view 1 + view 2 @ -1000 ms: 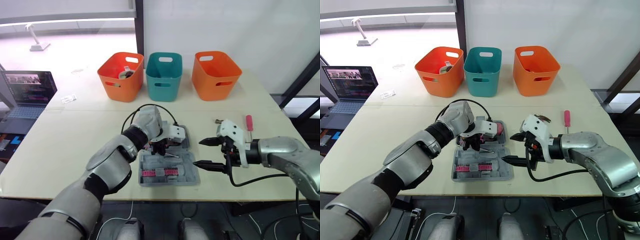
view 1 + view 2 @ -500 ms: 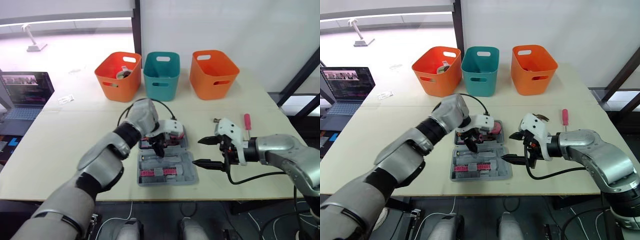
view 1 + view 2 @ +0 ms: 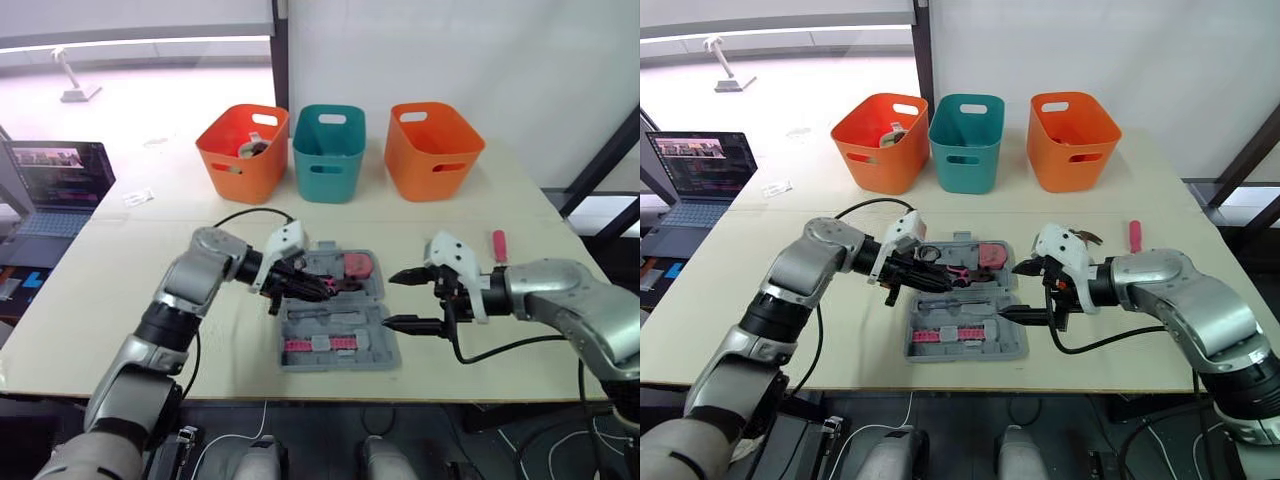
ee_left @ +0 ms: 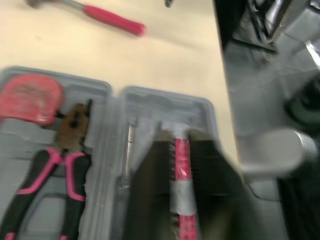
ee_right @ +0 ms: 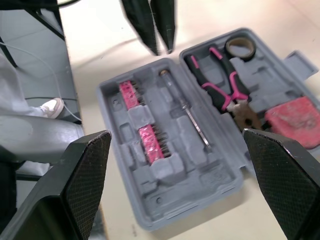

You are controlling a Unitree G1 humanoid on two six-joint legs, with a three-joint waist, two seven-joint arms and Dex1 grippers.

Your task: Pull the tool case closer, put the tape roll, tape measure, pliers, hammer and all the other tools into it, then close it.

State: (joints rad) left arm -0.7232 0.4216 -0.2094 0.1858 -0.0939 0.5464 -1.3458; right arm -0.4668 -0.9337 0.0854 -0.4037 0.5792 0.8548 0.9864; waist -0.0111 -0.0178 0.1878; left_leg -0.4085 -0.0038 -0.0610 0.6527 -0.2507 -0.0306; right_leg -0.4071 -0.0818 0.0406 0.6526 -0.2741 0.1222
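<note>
Grey plastic tool case (image 3: 372, 347) lies open and flat on the beige table (image 3: 110, 300), close to the front edge and between the two arms. Its far half holds the pink-and-black-handled pliers (image 5: 220, 85), with the brown tape roll (image 5: 240, 47) at their handle end and the red tape measure (image 5: 295, 117) at their nose end. Its near half holds a slim metal screwdriver (image 5: 192, 117) and two pink bit strips (image 5: 150, 142). The left gripper (image 3: 318, 289) reaches in from the case's left side and hangs over the far half, just beside the pliers' handles. Its black fingers (image 5: 145, 25) are drawn close with only a narrow gap and nothing between them. The right gripper (image 3: 400, 300) sits at the case's right edge with its fingers spread wide and empty. The nearer fingertip overlaps the rim, though whether it touches cannot be told. Out on the bare table beyond the right gripper lies a red-handled tool (image 3: 497, 243), probably the hammer, though its head is too blurred to be sure. Along the far side stand an orange plastic bin (image 3: 240, 155), a teal plastic bin (image 3: 328, 155) and a second orange bin (image 3: 433, 150).
</note>
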